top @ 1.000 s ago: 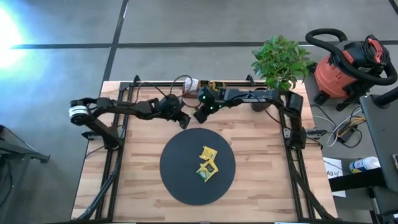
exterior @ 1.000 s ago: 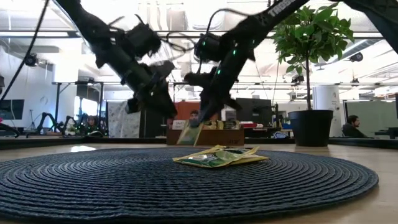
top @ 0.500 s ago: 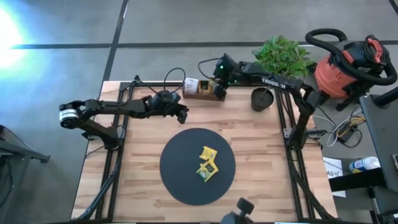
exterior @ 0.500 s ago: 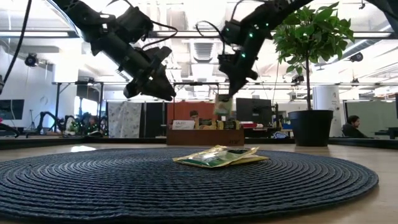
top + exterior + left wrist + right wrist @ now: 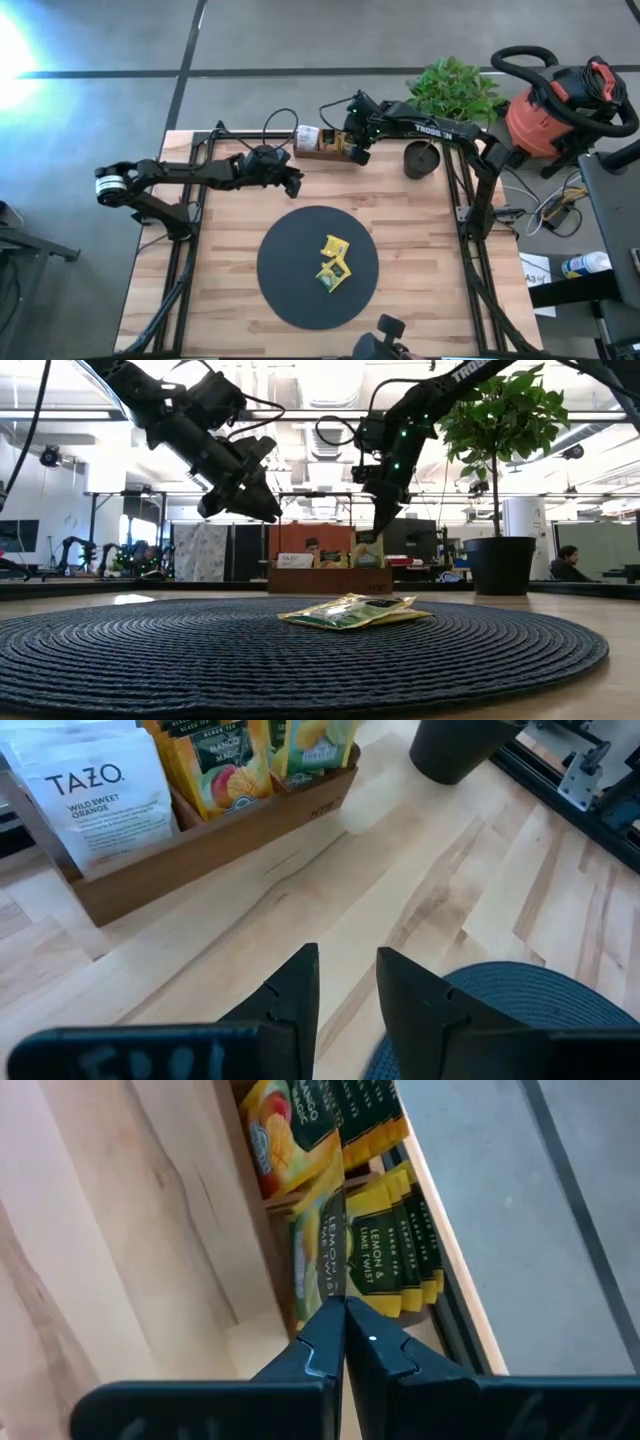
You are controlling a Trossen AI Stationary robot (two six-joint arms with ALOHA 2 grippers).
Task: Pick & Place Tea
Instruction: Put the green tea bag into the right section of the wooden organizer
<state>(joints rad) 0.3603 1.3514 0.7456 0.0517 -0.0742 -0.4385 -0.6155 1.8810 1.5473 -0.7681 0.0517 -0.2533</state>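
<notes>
The tea is in two places: a few yellow and green packets (image 5: pixel 333 262) lie in a small heap on the black round mat (image 5: pixel 290 290), overlapping each other near its middle, and many more packets (image 5: pixel 385 1255) stand upright in rows in the wooden tray (image 5: pixel 322 150) at the far edge of the table (image 5: pixel 220 300). The packets stand on edge in the tray, so that a thin finger pair can come from above and take only one. The right gripper (image 5: pixel 357 147) hangs over the tray end nearest the plant pot (image 5: pixel 421 160), with its fingers (image 5: pixel 330 1342) pressed together on the top edge of a yellow-green lemon packet (image 5: pixel 330 1260); I judge that it is lifting or lowering this one packet, but which of the two I cannot tell. The left gripper (image 5: pixel 293 183) waits above the bare wood between the tray and the mat, its fingers (image 5: pixel 290 995) a little spread and holding nothing, probably kept aside so that the two arms do not meet over the tray.
</notes>
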